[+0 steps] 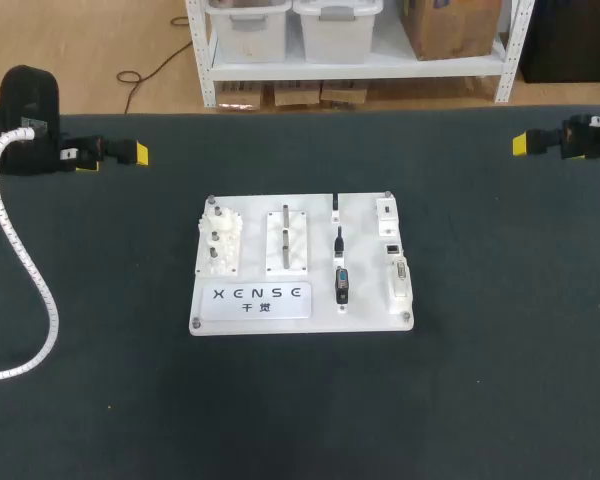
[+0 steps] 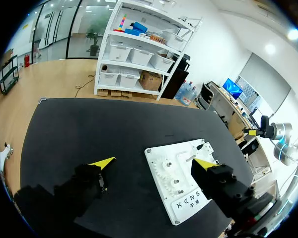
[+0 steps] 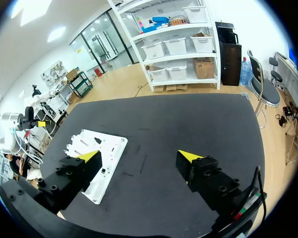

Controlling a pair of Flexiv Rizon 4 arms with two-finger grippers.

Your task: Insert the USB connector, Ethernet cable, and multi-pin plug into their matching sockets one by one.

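We had our left gripper (image 2: 156,162) and right gripper (image 3: 139,155) spread wide, holding nothing. Ahead, on the matte black table (image 1: 500,350), lay the flat white board (image 1: 365,262); a small black plug (image 1: 342,285), perhaps USB, rested on it.

A black table covering (image 1: 100,400) was recorded as matt and cloth-like, with a faint nap. A flat white rectangular board (image 1: 365,300) was noted as smooth plastic with a mild sheen. Small grey corner screws (image 1: 407,316), metal-looking, were set into it. The white toothed fixtures (image 1: 220,240) were listed in the same smooth white plastic. A black connector body (image 1: 341,284) was entered as dark, slightly glossy plastic. On the left gripper (image 2: 154,162) and right gripper (image 3: 139,155), fingers were finished matt black and tips smooth bright yellow. A white spiral cable wrap (image 1: 25,250) was logged as ribbed, glossy plastic.
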